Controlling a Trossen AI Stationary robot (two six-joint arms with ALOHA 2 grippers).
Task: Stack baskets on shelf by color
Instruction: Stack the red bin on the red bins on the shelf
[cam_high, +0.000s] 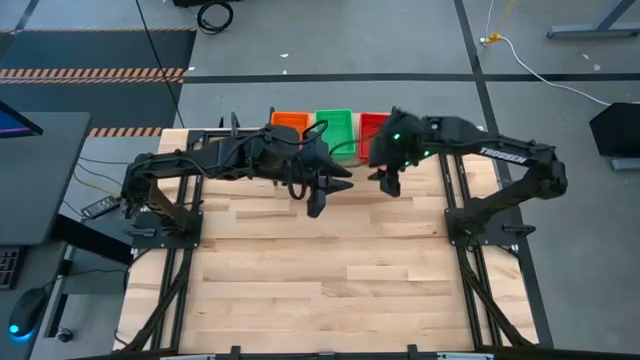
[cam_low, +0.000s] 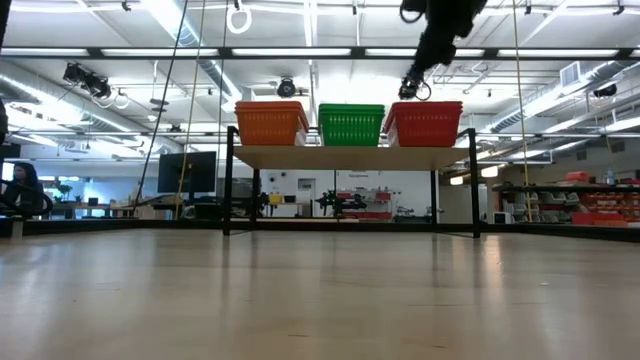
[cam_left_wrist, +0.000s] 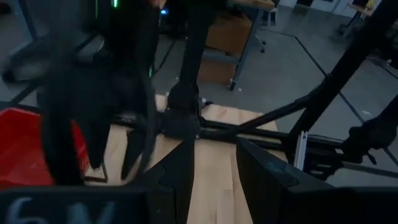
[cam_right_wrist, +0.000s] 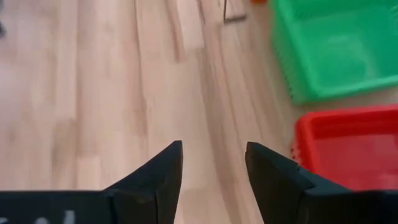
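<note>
1. Orange basket (cam_low: 271, 123), green basket (cam_low: 351, 125), red basket (cam_low: 424, 123): in a row on shelf (cam_low: 350, 157).
2. Right gripper (cam_right_wrist: 211, 168): released, empty, just beside red basket, nearer arm.
3. Left gripper (cam_left_wrist: 214, 165): unclenched, empty, over worktop (cam_high: 330, 270).

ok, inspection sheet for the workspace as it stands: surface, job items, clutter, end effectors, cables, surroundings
Surface: wood-plank tabletop, bare in front of the shelf.
Job's things: shelf carries orange baskets, green baskets and red baskets, side by side.
Clutter: nothing seen on the tabletop.
End effectors: left end effector empty, fingers apart, above the tabletop in front of the shelf; right end effector open, empty, near the red baskets.
Cables: black cable coiled on the floor; yellow cable beyond the table.
Surroundings: open workshop; person seated far off.
</note>
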